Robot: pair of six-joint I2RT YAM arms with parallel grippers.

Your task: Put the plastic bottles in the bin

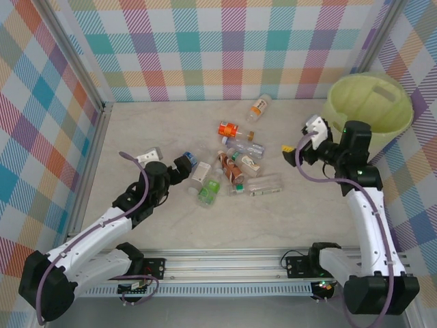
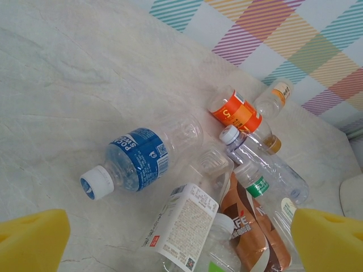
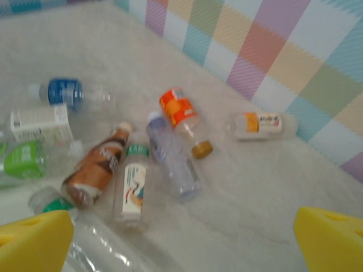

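My left gripper (image 2: 180,241) and right gripper (image 3: 181,241) both gape, empty. The plastic bottles (image 1: 235,164) lie heaped mid-table, with the bin (image 1: 382,119) at the far right. I'd straddle the blue-labelled bottle (image 2: 139,158) crosswise at its body with the left, clear of its neighbours.

Bottle labels (image 3: 133,190) in the right wrist view are blurred past reading. In the left wrist view, the white-labelled bottle (image 2: 181,232), the brown-labelled bottle (image 2: 249,235) and the yellow fingers (image 2: 31,241) of the left pincer (image 2: 178,246) run off the bottom edge. From above, the right arm (image 1: 355,154) hides part of the bin's (image 1: 382,109) near wall; the heaped bottles (image 1: 235,167) overlap.
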